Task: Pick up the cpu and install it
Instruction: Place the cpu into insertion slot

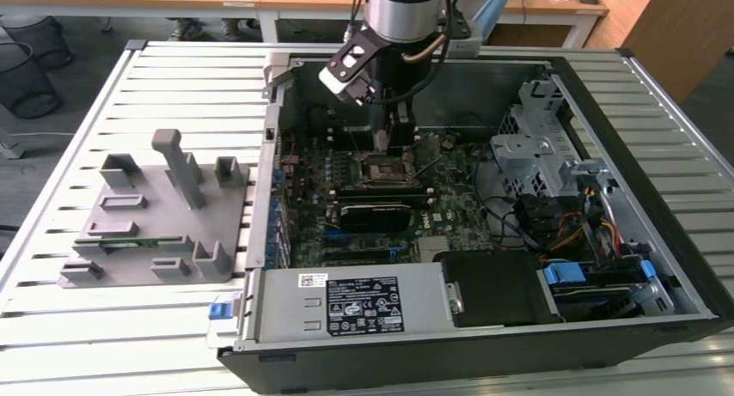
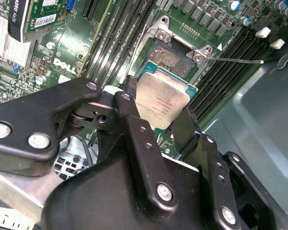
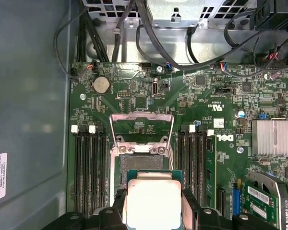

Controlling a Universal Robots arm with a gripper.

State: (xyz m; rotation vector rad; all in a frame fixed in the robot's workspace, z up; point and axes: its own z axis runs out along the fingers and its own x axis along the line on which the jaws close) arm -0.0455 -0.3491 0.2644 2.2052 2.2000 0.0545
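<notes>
My pincer (image 2: 158, 115) pinches the cpu (image 3: 152, 203) by its sides. It is flat, square and shiny, over the socket (image 3: 140, 164).

A slatted metal table (image 1: 172, 87) carries a grey plastic fixture (image 1: 161, 220) just beside an open computer case (image 1: 482, 362).
</notes>
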